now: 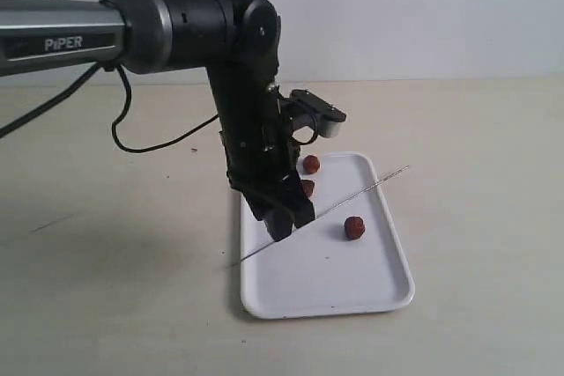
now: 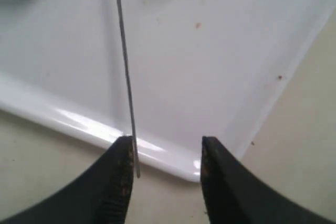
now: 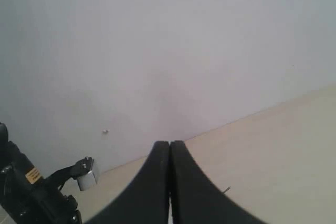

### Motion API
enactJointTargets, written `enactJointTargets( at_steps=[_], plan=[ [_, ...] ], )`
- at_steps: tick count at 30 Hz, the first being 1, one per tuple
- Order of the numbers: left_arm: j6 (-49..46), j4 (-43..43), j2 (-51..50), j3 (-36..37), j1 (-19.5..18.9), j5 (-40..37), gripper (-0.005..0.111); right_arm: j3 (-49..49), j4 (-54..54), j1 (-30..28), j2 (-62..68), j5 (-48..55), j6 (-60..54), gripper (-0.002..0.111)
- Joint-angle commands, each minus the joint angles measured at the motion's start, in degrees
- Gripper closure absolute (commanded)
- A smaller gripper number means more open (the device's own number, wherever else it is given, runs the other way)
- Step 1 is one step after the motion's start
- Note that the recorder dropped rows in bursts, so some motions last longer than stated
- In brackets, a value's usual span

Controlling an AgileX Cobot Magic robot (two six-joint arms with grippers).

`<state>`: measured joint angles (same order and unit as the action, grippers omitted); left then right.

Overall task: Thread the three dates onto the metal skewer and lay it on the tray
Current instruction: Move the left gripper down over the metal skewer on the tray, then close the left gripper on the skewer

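The white tray [image 1: 370,292] lies on the table. Three dates rest loose on it: one [image 1: 311,164] at the far end, one [image 1: 307,187] beside my left gripper, one [image 1: 354,228] near the middle. The metal skewer [image 1: 352,198] runs slantwise across the tray, and its ends pass over the rim. My left gripper [image 1: 286,222] stands open over the tray's near left edge. In the left wrist view the skewer [image 2: 125,66] runs along the inner face of one finger [image 2: 122,166] of that gripper [image 2: 165,150], with the jaws wide apart. My right gripper [image 3: 169,145] is shut on nothing.
The beige table [image 1: 115,288] stretches around the tray, with a pale wall [image 1: 423,15] behind. The left arm's black body [image 1: 194,19] and a cable [image 1: 141,143] hang over the table's left half. The right wrist view shows part of the left arm [image 3: 31,192].
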<state>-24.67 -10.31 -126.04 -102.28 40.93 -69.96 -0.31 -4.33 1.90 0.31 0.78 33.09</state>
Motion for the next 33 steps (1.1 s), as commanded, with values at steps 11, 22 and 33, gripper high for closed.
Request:
enactJointTargets(
  at_steps=[11,22,33],
  plan=[
    [-0.7,1.6,-6.4,-3.8,0.3,2.6,0.064,0.3,-0.5,0.0,-0.3,0.1,0.1,0.108],
    [-2.7,1.7,-9.0,-3.8,0.3,8.1,0.064,0.3,-0.5,0.0,-0.3,0.1,0.1,0.108],
    [-2.7,2.7,-11.2,-3.8,0.3,6.4,0.065,0.3,-0.5,0.0,-0.3,0.1,0.1,0.108]
  ],
)
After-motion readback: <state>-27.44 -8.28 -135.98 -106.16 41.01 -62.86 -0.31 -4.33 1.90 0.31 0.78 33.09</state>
